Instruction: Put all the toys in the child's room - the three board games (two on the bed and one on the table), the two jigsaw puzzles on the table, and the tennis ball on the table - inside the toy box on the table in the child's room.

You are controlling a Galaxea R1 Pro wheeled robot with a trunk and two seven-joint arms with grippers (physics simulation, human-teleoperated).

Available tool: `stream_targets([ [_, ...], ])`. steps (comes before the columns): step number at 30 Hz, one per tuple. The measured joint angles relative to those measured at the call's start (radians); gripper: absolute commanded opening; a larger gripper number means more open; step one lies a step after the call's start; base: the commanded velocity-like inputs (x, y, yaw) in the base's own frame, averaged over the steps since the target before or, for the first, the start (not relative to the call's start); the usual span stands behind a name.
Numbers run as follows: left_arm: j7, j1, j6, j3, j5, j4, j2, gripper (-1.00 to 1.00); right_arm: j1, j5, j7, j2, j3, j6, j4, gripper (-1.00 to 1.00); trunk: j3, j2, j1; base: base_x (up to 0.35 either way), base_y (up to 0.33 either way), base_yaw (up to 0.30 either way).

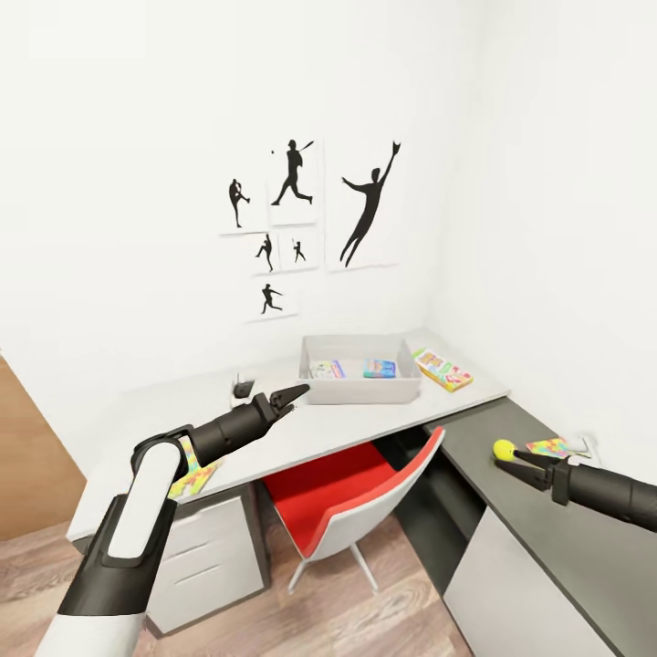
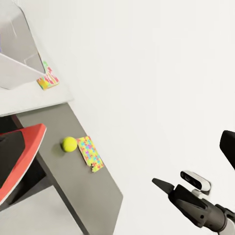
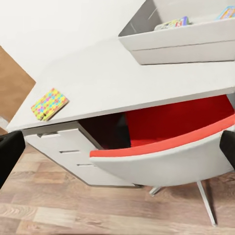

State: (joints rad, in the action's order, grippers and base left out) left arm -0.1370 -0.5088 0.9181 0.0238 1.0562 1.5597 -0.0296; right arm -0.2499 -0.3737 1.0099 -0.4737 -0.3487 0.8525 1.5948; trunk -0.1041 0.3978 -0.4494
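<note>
Toy box (image 1: 359, 387): grey sloped-sided plastic tub on smooth light desk (image 1: 365, 424).

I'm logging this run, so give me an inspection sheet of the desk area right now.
Surface: L-shaped desk, light wing and dark wing.
Job's things: toy box on light wing, two board games inside; third board game beside it; tennis ball and jigsaw on dark wing; second jigsaw above drawers.
Clutter: none seen.
Grippers: left gripper and right gripper both open, empty.
Cables: nothing seen.
Surroundings: red chair, baseball pictures, wood floor.
</note>
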Motion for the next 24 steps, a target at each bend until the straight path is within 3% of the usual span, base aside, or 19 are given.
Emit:
stream_targets([
  [24,0.0,0.001,0.0,-0.004,0.0,-0.009,-0.002,1.0,-0.001,0.006,-0.015,0.0,0.013,0.002,-0.001,1.0,0.0,0.0,0.0,0.0,0.0,0.288],
])
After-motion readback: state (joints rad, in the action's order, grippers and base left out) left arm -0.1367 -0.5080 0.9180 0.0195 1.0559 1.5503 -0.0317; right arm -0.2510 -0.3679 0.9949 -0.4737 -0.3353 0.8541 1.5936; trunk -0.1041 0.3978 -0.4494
